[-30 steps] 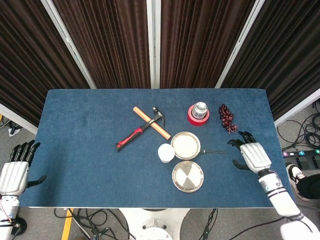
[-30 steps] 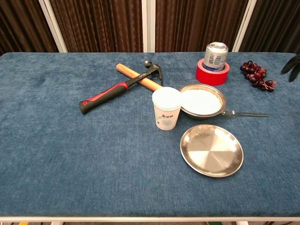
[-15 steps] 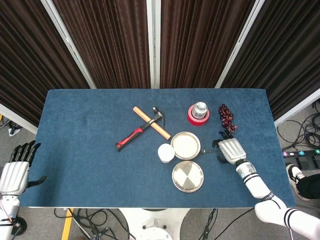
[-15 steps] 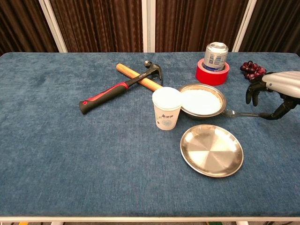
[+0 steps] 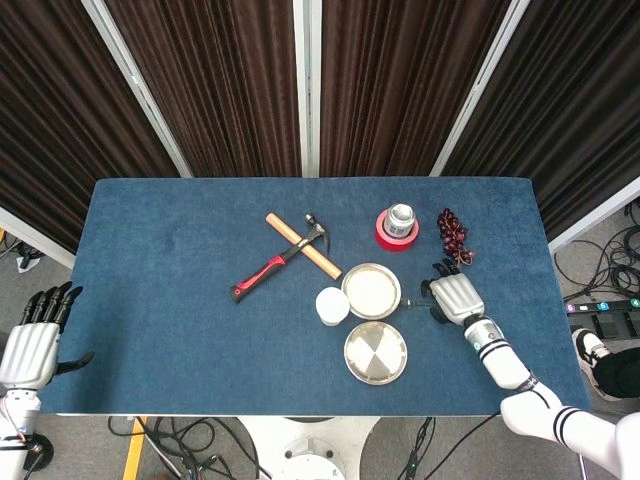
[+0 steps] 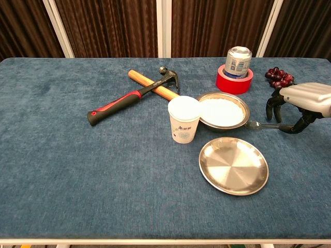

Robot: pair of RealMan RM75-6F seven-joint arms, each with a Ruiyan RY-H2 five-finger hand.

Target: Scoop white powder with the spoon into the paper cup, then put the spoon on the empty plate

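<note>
Two round steel plates — one (image 6: 223, 110) heaped with white powder, one empty (image 6: 234, 166) — one white paper cup (image 6: 183, 119), one clear plastic spoon (image 6: 258, 125) under the right hand's (image 6: 296, 103) spread, empty fingers; the left hand (image 5: 30, 345) hangs open off the blue cloth table (image 6: 77, 170), dark curtains (image 5: 220, 80) behind.

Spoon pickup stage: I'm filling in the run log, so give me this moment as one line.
phase: reaching | right hand: over spoon handle, fingers apart, no grasp | left hand: idle off table | paper cup: upright | empty plate: bare

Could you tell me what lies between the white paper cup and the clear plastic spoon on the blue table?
The round metal plate of white powder sits between the white paper cup and the clear plastic spoon, which lies at its right rim; the chest view shows it best.
</note>
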